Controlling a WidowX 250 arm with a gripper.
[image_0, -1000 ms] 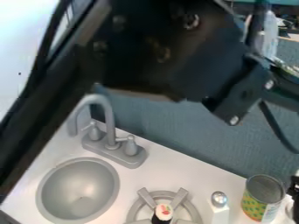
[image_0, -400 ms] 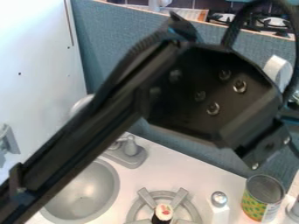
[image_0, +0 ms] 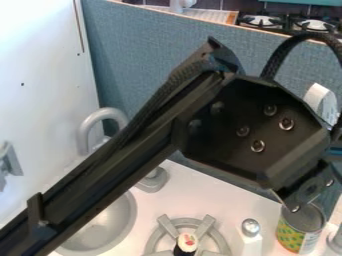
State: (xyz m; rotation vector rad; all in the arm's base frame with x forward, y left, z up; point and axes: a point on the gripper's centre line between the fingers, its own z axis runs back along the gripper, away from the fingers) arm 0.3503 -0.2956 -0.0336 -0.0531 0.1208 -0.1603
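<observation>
One black, jointed robot arm [image_0: 123,167] slants across from the lower left, its wide wrist housing [image_0: 250,127] high over the white table [image_0: 224,202] and its outer link angled down toward the right edge. Whether the gripper is spread, pressed together or pinching something, I cannot tell. Nearest that outer link is an upright metal can with a yellow-and-green patterned label [image_0: 297,232], its top partly behind the link. Just left of it stands a white container with a rounded silver top [image_0: 250,228], and further left a small black-sided piece with a white and pink-red top [image_0: 187,243] sits on the grey toy burner [image_0: 206,225]. The step in hand looks like positioning above the work, with no contact visible; any move lower would call for lining up carefully and keeping clear of the can and the container beside it.
</observation>
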